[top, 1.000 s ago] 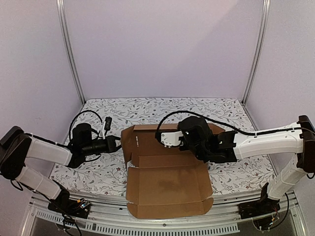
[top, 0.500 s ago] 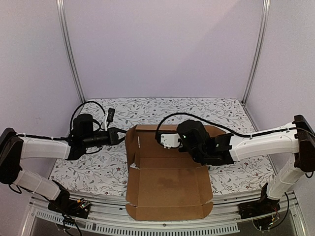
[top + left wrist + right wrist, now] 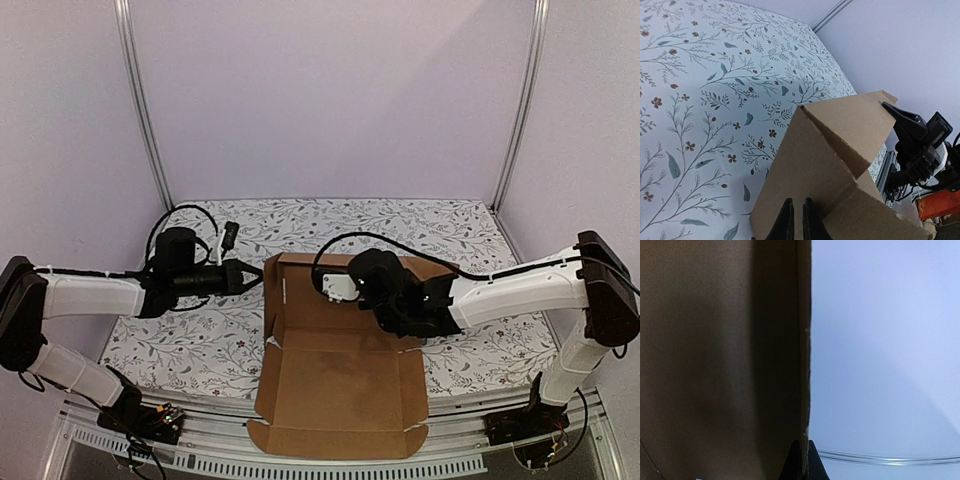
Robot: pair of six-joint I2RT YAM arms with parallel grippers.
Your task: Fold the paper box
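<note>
Right gripper (image 3: 802, 452) pinched on paper box (image 3: 340, 380) wall edge | wrist view only | overhead hides fingertips

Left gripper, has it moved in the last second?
Yes. The left gripper has shifted away from the table's near edge, toward the back wall, alongside the paper box.

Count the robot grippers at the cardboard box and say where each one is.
2. The left gripper is against the paper box's raised left wall; the right gripper is at a cardboard edge over the far part, its tips hidden from above.
</note>
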